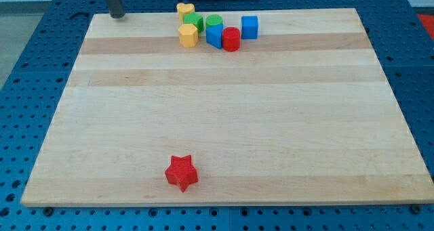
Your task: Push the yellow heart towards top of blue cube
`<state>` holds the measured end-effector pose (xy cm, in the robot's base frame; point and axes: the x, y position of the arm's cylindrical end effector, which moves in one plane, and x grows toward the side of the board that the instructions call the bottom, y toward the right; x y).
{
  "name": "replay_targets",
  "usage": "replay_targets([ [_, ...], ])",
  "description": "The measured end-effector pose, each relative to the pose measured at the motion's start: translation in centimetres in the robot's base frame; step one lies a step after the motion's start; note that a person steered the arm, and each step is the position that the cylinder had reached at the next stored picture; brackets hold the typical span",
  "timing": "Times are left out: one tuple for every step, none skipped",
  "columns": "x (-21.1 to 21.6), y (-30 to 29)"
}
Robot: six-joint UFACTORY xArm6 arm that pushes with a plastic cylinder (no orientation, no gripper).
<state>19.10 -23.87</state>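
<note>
The yellow heart [185, 10] lies at the top edge of the wooden board, top centre. The blue cube [249, 27] sits to its right and slightly lower, at the right end of the cluster. My tip [118, 15] is at the board's top left edge, well to the left of the yellow heart and apart from all blocks.
Between heart and cube are a green block [193, 22], a green cylinder [214, 22], a yellow hexagon block [188, 35], a blue block [214, 36] and a red cylinder [231, 39]. A red star [181, 173] lies near the view's bottom. The board [224, 116] rests on a blue perforated table.
</note>
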Motion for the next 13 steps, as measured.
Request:
replay_targets([
  [0.1, 3.8],
  [0.1, 6.9],
  [0.0, 7.8],
  [0.1, 9.4],
  [0.1, 12.7],
  [0.1, 14.8],
  [0.3, 17.2],
  [0.3, 20.6],
  [0.1, 25.2],
  [0.2, 27.1],
  [0.4, 26.9],
  [0.1, 27.7],
  [0.2, 26.4],
])
